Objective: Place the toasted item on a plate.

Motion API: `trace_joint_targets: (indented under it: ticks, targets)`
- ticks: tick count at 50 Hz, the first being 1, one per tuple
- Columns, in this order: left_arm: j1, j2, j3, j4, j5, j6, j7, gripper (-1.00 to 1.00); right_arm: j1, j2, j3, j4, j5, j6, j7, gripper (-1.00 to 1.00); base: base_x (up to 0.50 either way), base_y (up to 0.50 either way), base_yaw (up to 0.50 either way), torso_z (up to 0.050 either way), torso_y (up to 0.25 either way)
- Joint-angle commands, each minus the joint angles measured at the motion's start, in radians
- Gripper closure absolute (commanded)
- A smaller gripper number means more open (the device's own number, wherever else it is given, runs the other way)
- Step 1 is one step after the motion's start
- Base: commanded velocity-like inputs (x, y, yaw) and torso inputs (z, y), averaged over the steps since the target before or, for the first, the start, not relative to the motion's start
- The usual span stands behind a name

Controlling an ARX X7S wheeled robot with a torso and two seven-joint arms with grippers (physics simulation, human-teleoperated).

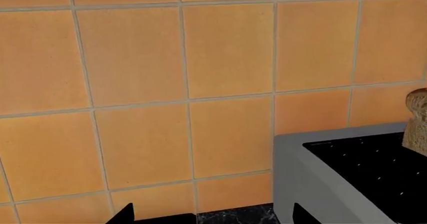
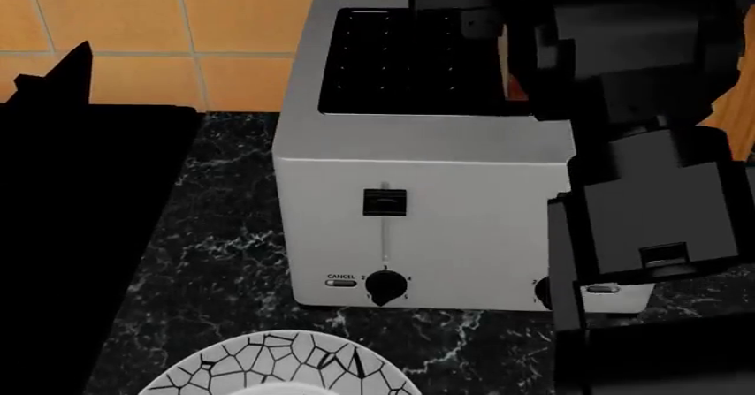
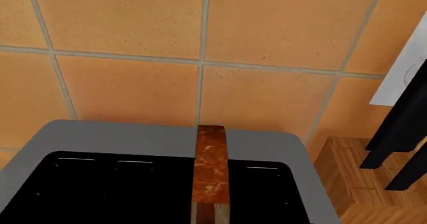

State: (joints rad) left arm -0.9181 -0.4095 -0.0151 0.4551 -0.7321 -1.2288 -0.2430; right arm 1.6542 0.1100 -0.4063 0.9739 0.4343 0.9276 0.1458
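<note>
Orange wall tiles point(image 1: 227, 48) back a dark marble counter point(image 2: 224, 254) where the toasted item point(image 3: 211, 166) stands upright in the grey toaster point(image 2: 413, 165), the plate point(image 2: 278, 370) lies in front of it, and the left gripper is open, but the right arm's point(image 2: 637, 148) finger state can't be told.

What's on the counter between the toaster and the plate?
Nothing in the part that shows. In the head view, only bare black marble counter lies between the toaster and the plate; the right arm covers counter further to the right.
</note>
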Motion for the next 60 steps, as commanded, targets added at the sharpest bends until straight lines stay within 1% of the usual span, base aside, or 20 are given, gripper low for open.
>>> trace_joint_targets:
  ticks: [1,10,18,23,24,27,32,33,38,40,42,43,45,52,56,60]
  targets:
    - [0.004,-0.007,-0.003,0.001,-0.005,0.008,0.001,-1.0,0.071,-0.014,-0.012,0.021,-0.016,-0.001,-0.014,1.0,0.0,0.0,0.0,0.0,0.0]
    - [0.001,-0.006,-0.008,0.009,-0.016,-0.001,-0.007,-1.0,0.069,0.006,-0.003,-0.068,0.002,0.06,0.013,1.0,0.0,0.0,0.0,0.0,0.001]
    - [-0.018,0.003,-0.008,0.019,-0.032,-0.02,-0.02,-1.0,0.022,0.059,0.052,-0.326,0.069,0.222,0.081,1.0,0.0,0.0,0.0,0.0,0.0]
    - [-0.033,0.014,-0.003,0.02,-0.038,-0.027,-0.027,-1.0,-0.039,0.1,0.129,-0.547,0.144,0.358,0.14,1.0,0.0,0.0,0.0,0.0,0.0]
    - [-0.035,0.014,-0.001,0.02,-0.039,-0.027,-0.028,-1.0,-0.044,0.102,0.135,-0.56,0.149,0.363,0.144,1.0,0.0,0.0,0.0,0.0,0.0]
    - [-0.045,0.02,0.006,0.019,-0.041,-0.031,-0.031,-1.0,-0.083,0.113,0.205,-0.681,0.201,0.441,0.185,1.0,0.0,0.0,0.0,0.0,0.0]
    - [-0.054,0.021,0.014,0.013,-0.042,-0.032,-0.033,-1.0,-0.137,0.113,0.301,-0.814,0.267,0.52,0.232,1.0,0.0,0.0,0.0,0.0,0.0]
    - [-0.055,0.022,0.014,0.012,-0.043,-0.032,-0.034,-1.0,-0.151,0.105,0.343,-0.843,0.284,0.532,0.248,1.0,0.0,0.0,0.0,0.0,0.0]
    - [-0.055,0.022,0.015,0.015,-0.047,-0.035,-0.038,-1.0,-0.208,0.099,0.452,-0.973,0.365,0.625,0.305,1.0,0.0,0.0,0.0,0.0,0.0]
    - [-0.058,0.022,0.014,0.016,-0.049,-0.039,-0.041,-1.0,-0.229,0.105,0.49,-1.007,0.438,0.64,0.36,1.0,0.0,0.0,0.0,0.0,0.0]
    - [-0.062,0.02,0.016,0.017,-0.05,-0.042,-0.043,-1.0,-0.243,0.128,0.505,-1.024,0.571,0.64,0.453,1.0,0.0,0.0,0.0,0.0,0.0]
    - [-0.065,0.018,0.017,0.015,-0.049,-0.043,-0.043,-1.0,-0.254,0.142,0.527,-1.038,0.682,0.641,0.529,1.0,0.0,0.0,0.0,0.0,0.0]
    - [-0.068,0.017,0.017,0.01,-0.048,-0.042,-0.045,-1.0,-0.266,0.161,0.543,-1.05,0.819,0.64,0.63,1.0,0.0,0.0,0.0,0.0,0.0]
    - [-0.075,0.021,0.027,0.007,-0.051,-0.041,-0.048,-1.0,-0.294,0.201,0.594,-1.084,1.187,0.619,0.905,1.0,0.0,0.0,0.0,0.0,0.0]
    - [-0.075,0.018,0.025,0.01,-0.054,-0.045,-0.052,-1.0,-0.313,0.239,0.579,-1.117,1.418,0.575,1.07,1.0,0.0,0.0,0.0,0.0,0.0]
    - [-0.081,0.019,0.026,0.012,-0.057,-0.052,-0.059,-1.0,-0.338,0.262,0.552,-1.166,1.568,0.509,1.161,1.0,0.0,0.0,0.0,0.0,0.0]
